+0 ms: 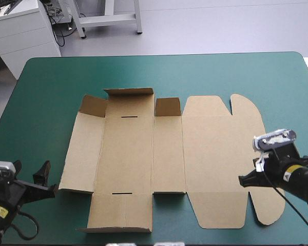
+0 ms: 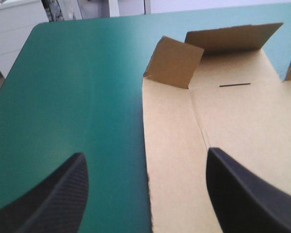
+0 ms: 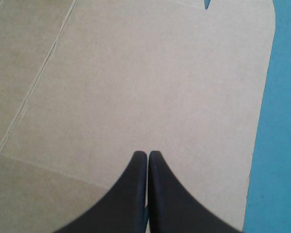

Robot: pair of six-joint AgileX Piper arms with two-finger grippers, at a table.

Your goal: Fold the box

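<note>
Bare teal-green cover (image 1: pixel 51 82) rings the box (image 1: pixel 210 148) (far flaps (image 1: pixel 128 93) raised).

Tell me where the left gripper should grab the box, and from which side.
On the box, grip the long left side panel at its free outer edge, coming in from the table's left. That panel lies nearly flat with bare teal-green cover beside it, and the open left gripper is still well above the table, so one finger could probably slip under once it comes down to that edge.

High overhead, wrists low, sharing box (image 1: pixel 215 154)
</note>
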